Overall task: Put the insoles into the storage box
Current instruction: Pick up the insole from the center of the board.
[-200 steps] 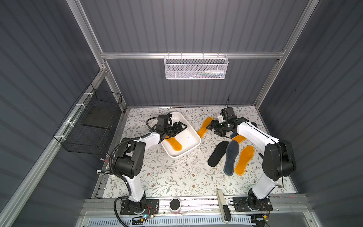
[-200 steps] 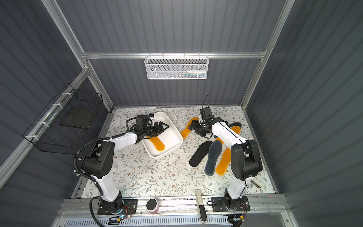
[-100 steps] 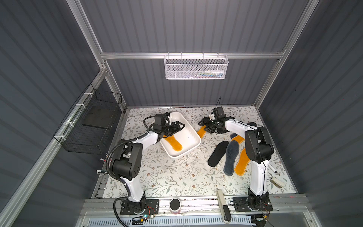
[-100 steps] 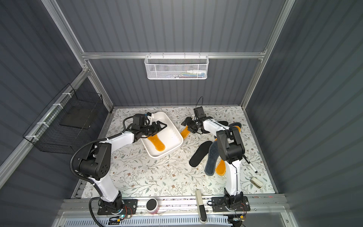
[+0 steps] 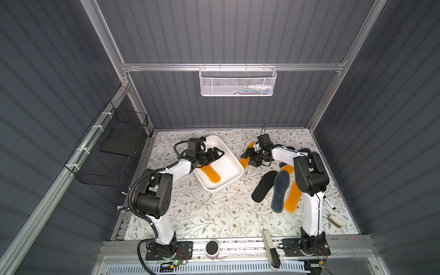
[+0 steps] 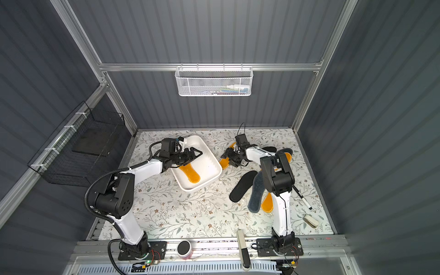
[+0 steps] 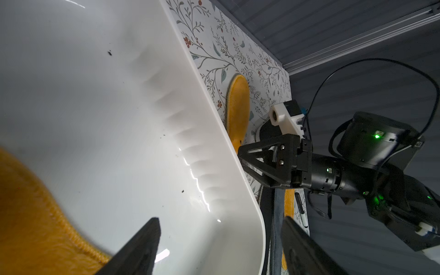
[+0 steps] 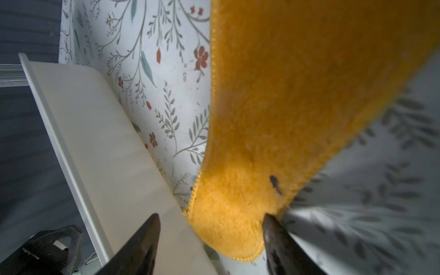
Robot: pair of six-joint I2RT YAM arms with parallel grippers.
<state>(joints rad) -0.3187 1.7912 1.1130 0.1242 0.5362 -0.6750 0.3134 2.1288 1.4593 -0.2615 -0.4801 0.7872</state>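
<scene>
Orange-yellow fuzzy foot-shaped insole (image 8: pixel 297 107) lies on floral surface (image 8: pixel 166 71), just beside shallow white plastic storage box (image 8: pixel 107 142); long axis runs straight away from right jaws, which straddle its near end, spread, not clamped. Over box, left jaws released, empty. Nearer: right arm (image 5: pixel 283 153).

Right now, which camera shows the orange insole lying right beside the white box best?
The right wrist view: the orange insole fills the frame, fuzzy surface and stitched edge clear, beside the storage box. Both top views show only its ends around the right gripper. The left wrist view shows it small beyond the box rim.
</scene>
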